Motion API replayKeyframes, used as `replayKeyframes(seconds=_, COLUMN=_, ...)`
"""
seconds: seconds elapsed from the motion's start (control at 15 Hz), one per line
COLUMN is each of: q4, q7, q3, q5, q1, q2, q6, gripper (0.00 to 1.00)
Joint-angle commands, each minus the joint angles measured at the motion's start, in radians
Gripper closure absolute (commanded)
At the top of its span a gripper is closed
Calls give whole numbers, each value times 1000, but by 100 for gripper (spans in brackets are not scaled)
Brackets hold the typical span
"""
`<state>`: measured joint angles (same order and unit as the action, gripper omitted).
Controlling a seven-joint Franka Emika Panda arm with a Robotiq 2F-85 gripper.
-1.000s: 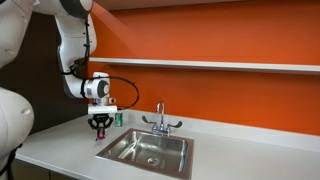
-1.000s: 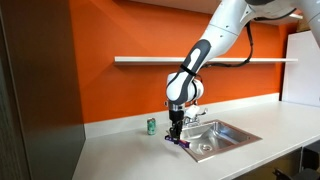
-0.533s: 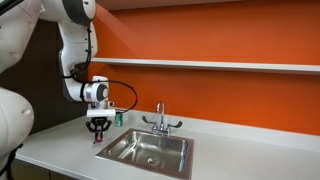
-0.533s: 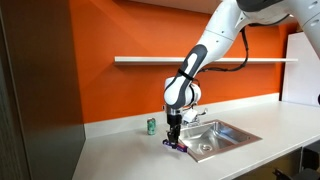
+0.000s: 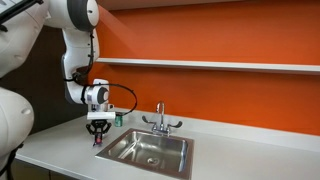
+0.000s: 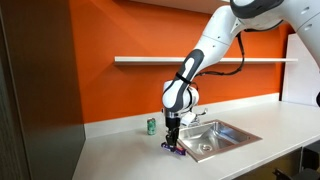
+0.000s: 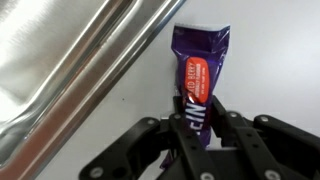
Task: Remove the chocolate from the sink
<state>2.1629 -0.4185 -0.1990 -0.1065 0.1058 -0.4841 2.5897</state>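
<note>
Hidden: the near end of the chocolate (image 7: 197, 80) is covered by the fingers (image 7: 232, 128); its lettering is only partly readable.
Cut off: the wrist view shows only a slanted strip of the sink (image 7: 80, 60).
Hard to tell: in one exterior view the chocolate (image 5: 97, 141) (image 6: 177, 149) is a tiny speck, and contact with the counter (image 5: 55, 150) is unclear.
Grip: the gripper (image 7: 197, 125) is clamped on the chocolate.
Axis: the long side lies roughly level across the fingertips, free crimped end pointing sideways over the counter.
Place: over the counter, just beside the sink (image 5: 170, 148) rim, outside the basin.
</note>
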Motion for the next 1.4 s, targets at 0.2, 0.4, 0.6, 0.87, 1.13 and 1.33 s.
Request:
replayKeyframes(seconds=0.2, q4=-50, q7=-12, q3=-8, q5=-18, q1=-6, q2=-48, q6=-8, gripper=93)
replayKeyframes(seconds=0.4, q4=-53, q7=-10, q3=-6, q5=-17, q1=-9, q2=-54, q6=-11, gripper=44)
replayKeyframes(seconds=0.6, q4=-49, q7=-7, q3=-5, q5=-15, q1=-11, q2=-46, q6=-11, gripper=23)
replayKeyframes(seconds=0.87, q4=-29, q7=4, q3=0, q5=-4, q1=-24, q2=-9, q6=-18, gripper=0)
replayKeyframes(seconds=1.13, q4=-16, q7=9, q3=9, q5=0, q1=-39, q2=23, q6=-22, gripper=0)
replayKeyframes(seconds=1.33, q4=-7, q7=19, q3=22, q5=5, q1=-50, q2=43, q6=-22, gripper=0)
